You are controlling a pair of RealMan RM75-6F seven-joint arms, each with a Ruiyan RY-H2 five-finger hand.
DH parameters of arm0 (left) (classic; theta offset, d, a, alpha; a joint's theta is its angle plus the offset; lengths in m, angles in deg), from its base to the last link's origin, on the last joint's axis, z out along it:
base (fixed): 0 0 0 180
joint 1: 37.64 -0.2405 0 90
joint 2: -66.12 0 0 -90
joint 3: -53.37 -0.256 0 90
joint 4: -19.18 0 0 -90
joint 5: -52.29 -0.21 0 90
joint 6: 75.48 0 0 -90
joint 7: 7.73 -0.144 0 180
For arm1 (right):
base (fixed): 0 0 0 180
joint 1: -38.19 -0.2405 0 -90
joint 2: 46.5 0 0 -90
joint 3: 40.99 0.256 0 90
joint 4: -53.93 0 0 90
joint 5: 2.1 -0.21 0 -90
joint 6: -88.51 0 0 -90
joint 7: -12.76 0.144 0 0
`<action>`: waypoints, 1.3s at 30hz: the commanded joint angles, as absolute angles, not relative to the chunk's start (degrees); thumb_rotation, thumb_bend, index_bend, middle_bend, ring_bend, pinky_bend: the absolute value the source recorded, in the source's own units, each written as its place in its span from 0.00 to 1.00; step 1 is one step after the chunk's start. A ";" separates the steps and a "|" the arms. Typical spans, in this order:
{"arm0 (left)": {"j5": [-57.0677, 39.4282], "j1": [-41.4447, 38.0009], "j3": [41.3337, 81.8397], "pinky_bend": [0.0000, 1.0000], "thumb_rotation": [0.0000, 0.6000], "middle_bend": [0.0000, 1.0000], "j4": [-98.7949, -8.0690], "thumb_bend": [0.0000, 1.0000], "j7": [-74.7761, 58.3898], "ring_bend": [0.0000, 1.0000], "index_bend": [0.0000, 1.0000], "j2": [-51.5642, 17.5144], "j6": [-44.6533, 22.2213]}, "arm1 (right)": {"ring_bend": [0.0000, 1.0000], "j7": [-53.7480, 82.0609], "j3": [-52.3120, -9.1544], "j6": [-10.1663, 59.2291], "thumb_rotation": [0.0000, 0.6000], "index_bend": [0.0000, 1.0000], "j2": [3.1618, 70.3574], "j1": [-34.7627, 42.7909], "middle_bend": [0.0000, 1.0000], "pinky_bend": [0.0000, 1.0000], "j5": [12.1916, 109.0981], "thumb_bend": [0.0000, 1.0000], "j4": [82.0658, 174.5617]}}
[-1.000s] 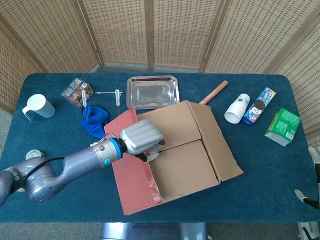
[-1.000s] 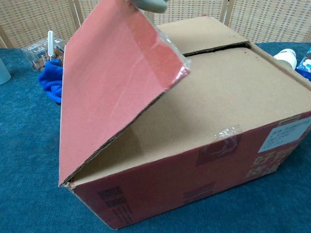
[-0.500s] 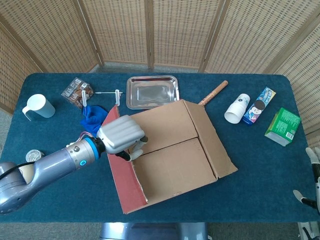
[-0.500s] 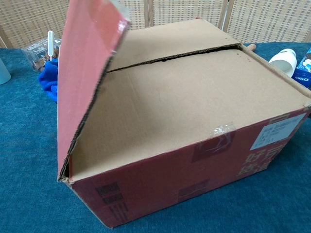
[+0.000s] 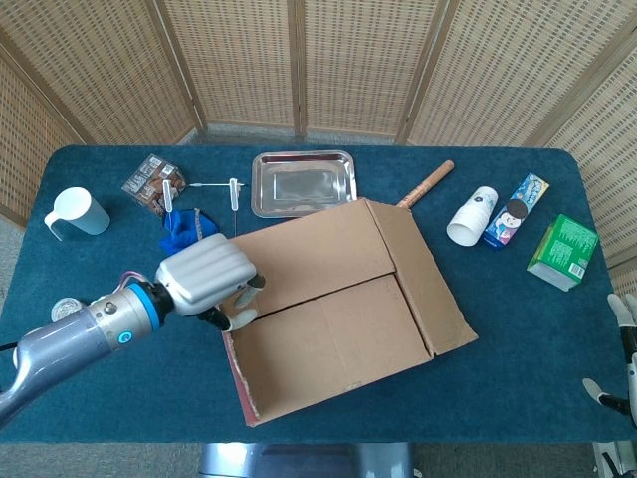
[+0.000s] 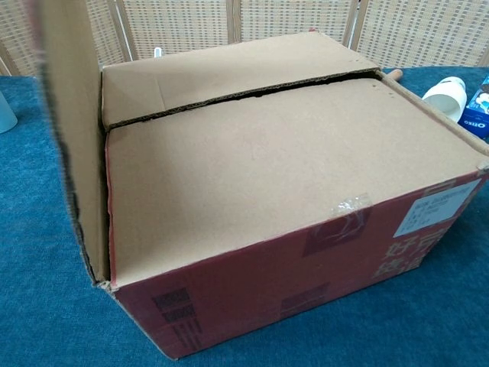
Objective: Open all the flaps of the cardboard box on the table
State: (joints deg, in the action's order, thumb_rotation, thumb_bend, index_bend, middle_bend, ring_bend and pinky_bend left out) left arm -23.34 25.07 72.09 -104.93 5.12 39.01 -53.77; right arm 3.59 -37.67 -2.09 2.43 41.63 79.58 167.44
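Over the last second we have swung the left-end flap (image 6: 72, 145) of the cardboard box (image 5: 338, 319) from a slant over the top to upright and a little past it. Our left hand (image 5: 204, 282) sits at that flap's top edge, fingers curled against it; whether it truly grips or only pushes we cannot tell. In the chest view the flap shows its plain inner face and stands clear of the box top.

We judge one flap nearly open. The two long inner flaps (image 6: 252, 153) lie flat and meet along a seam, and the right-end flap (image 5: 423, 279) hangs outward, so most of the work is left.

The box stands near the middle of the table (image 5: 100, 418), toward its front edge. What is inside stays hidden under the closed flaps.

The metal tray (image 5: 302, 183) by the far edge looks bare, the white mug (image 5: 76, 212) stands at the left edge, and the paper cup (image 5: 472, 215) lies on its side toward the right. Of our right hand (image 5: 622, 344) only a sliver shows at the table's right edge, and it is wide open.
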 commanded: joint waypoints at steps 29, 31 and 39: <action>-57.17 13.83 67.95 0.63 0.69 0.81 -107.84 0.00 35.45 0.62 0.64 51.74 -50.11 | 0.00 0.94 -38.46 -1.94 1.00 0.00 2.71 41.81 0.00 0.00 80.34 0.00 168.65; -58.40 13.68 67.25 0.63 0.69 0.80 -107.55 0.00 35.99 0.62 0.64 51.55 -50.07 | 0.00 0.91 -38.50 -1.89 1.00 0.00 2.65 41.82 0.00 0.00 80.33 0.00 168.71; -60.96 13.92 63.80 0.62 0.70 0.77 -105.89 0.00 37.02 0.61 0.62 47.94 -52.74 | 0.00 0.98 -38.68 -1.82 1.00 0.00 2.42 41.91 0.00 0.00 80.46 0.00 168.93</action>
State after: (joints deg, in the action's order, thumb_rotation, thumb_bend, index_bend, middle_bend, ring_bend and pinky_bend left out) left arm -60.49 13.83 64.76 -106.56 36.96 49.19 -51.96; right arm 0.99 -38.69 -1.81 2.41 41.91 80.47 168.93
